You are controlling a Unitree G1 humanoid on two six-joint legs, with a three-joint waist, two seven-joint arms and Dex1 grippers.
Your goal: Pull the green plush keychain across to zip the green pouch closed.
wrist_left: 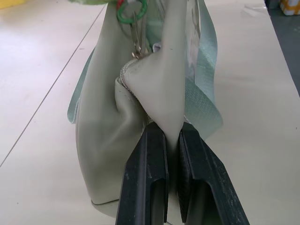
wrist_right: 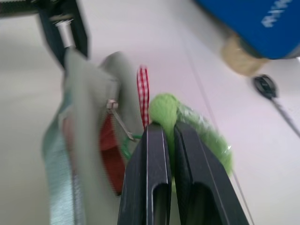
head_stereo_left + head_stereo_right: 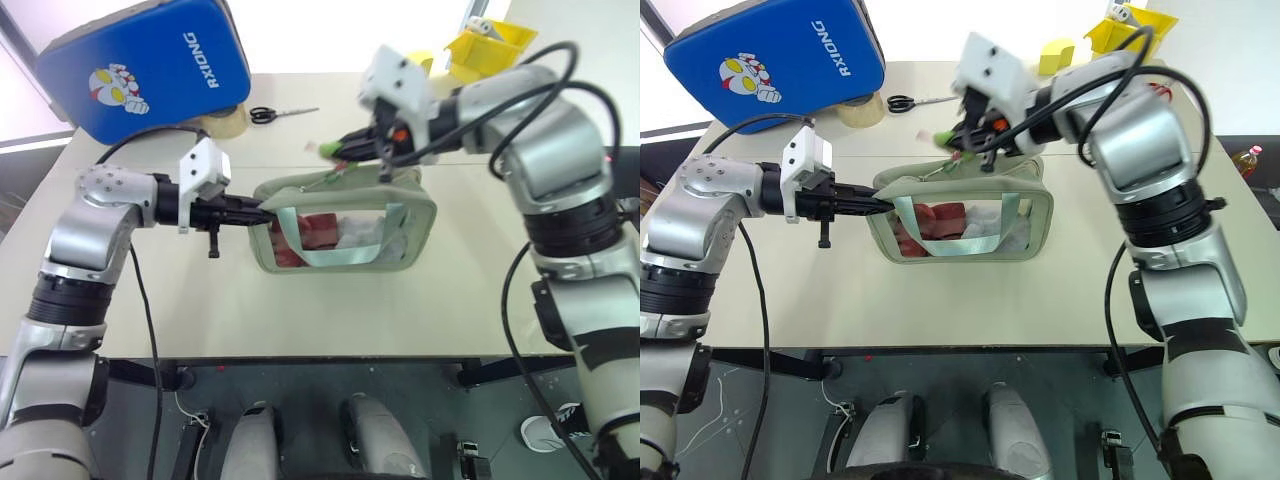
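A pouch (image 3: 345,232) stands mid-table (image 3: 300,320), contents inside. The left gripper (image 3: 262,211) pinches its left end; the right gripper (image 3: 345,152) clamps a plush keychain (image 3: 329,149) above its top. Behind lie scissors (image 3: 280,114), tape roll (image 3: 226,121) and hard case (image 3: 140,62).

Looked matt and soft: sage cloth of the green pouch (image 3: 340,262), with glossy clear plastic window. Felt-like fuzz on the green plush keychain (image 2: 165,110). Smooth pale table (image 3: 450,300); glossy blue case (image 3: 150,62).

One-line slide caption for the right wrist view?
Right gripper shut on the green plush keychain, beside the green pouch whose end the left gripper pinches.
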